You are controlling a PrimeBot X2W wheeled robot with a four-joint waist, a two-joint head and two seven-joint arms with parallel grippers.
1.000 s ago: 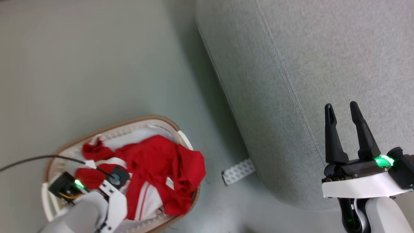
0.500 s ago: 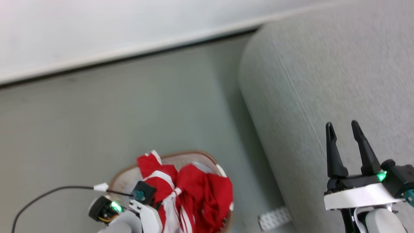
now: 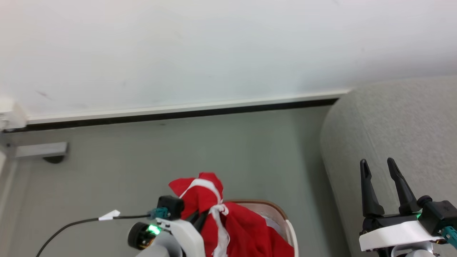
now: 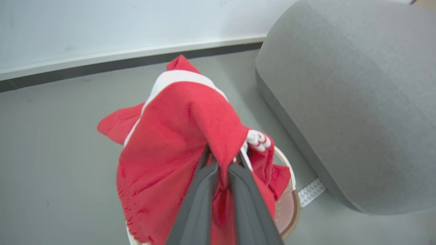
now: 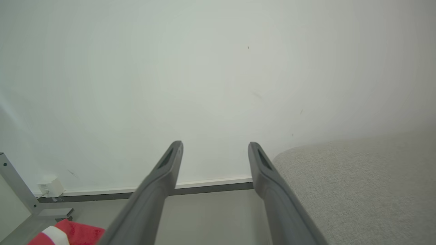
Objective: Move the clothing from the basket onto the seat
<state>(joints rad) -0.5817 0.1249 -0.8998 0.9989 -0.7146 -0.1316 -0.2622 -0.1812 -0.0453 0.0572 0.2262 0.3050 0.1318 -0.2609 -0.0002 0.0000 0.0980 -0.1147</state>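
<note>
The clothing, bright red with white stripes, hangs bunched from my left gripper, which is shut on a fold of it. Most of it is lifted above the basket, whose tan rim shows beneath the cloth on the floor. In the head view the left gripper is half buried in the fabric. The seat, a light grey sofa, stands to the right of the basket. My right gripper is open and empty over the seat's edge, also seen from its wrist.
A white wall with a dark baseboard runs behind the grey floor. A metal frame foot sits at the far left. A white patterned strip lies on the floor by the seat. A black cable trails from my left wrist.
The head camera has tilted up, bringing the wall into view. My left gripper has raised the clothing up out of the basket. The right gripper stays open.
</note>
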